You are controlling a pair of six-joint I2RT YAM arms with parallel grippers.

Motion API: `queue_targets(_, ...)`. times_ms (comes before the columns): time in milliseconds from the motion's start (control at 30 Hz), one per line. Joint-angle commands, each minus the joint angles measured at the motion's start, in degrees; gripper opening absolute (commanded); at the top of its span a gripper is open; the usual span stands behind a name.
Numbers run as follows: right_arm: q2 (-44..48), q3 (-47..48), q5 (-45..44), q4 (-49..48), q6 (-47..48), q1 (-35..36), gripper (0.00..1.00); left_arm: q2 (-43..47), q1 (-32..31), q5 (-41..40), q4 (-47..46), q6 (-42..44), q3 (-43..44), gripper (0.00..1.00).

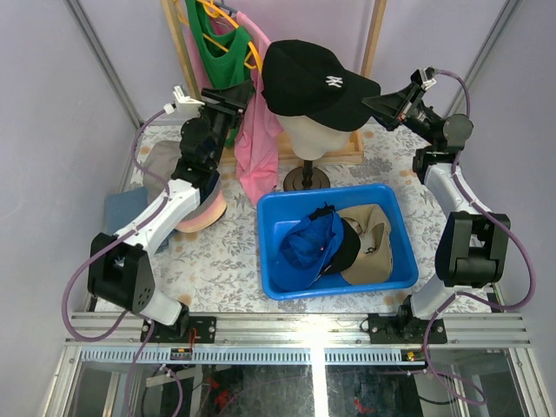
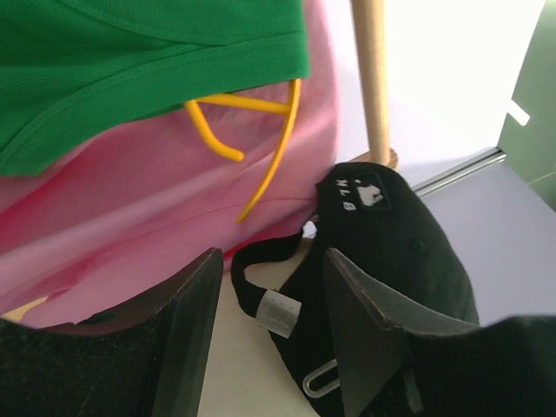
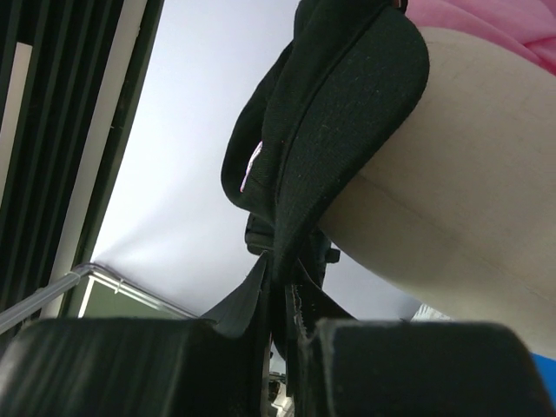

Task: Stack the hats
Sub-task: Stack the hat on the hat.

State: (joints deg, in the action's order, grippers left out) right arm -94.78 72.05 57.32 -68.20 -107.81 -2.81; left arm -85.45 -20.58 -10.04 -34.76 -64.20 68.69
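A black baseball cap (image 1: 313,78) with a white logo sits on the cream mannequin head (image 1: 311,135). My right gripper (image 1: 375,104) is shut on the cap's brim (image 3: 347,104), which runs down between its closed jaws (image 3: 280,291). My left gripper (image 1: 245,94) is open behind the cap. In the left wrist view the cap's back strap (image 2: 261,291) lies between the spread fingers (image 2: 274,256), untouched. A blue cap (image 1: 308,243), a black hat (image 1: 347,250) and a khaki cap (image 1: 375,243) lie in the blue bin (image 1: 382,195). A pink hat (image 1: 207,211) and a grey hat (image 1: 161,161) lie under the left arm.
A green shirt (image 1: 221,39) and a pink shirt (image 1: 256,143) hang on yellow hangers from a wooden frame (image 1: 373,35), right beside my left gripper. The mannequin's stand (image 1: 306,178) is just behind the bin. Purple walls close in both sides.
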Motion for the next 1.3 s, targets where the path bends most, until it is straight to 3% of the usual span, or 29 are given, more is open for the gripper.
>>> queue_targets(0, -0.1, 0.0, 2.8, -5.3, 0.3, -1.5, 0.0, -1.7, 2.6, 6.2, 3.5, -2.1, 3.8, 0.5)
queue_targets(267, -2.4, 1.7, 3.7, -5.5, 0.1, -1.8, 0.0, -6.2, 6.6, 17.2, 3.0, -4.3, 6.7, 0.5)
queue_targets(633, -3.9, 2.6, 4.8, -5.4, 0.1, -1.9, 0.0, -13.4, 7.2, 33.4, 3.8, -2.1, 16.2, 0.49)
queue_targets(1100, -4.6, 5.1, 5.4, -4.5, 0.0, -2.0, 0.0, -17.4, 7.3, 38.8, 10.8, -0.5, 20.9, 0.49)
queue_targets(1200, -4.8, 5.3, 5.6, -4.1, 0.2, -2.0, 0.0, -18.7, 7.3, 40.7, 9.6, -0.9, 22.5, 0.4)
queue_targets(1267, -4.9, 5.4, 5.5, -4.0, 0.2, -2.0, 0.0, -19.3, 7.3, 41.4, 9.7, -0.8, 23.2, 0.22)
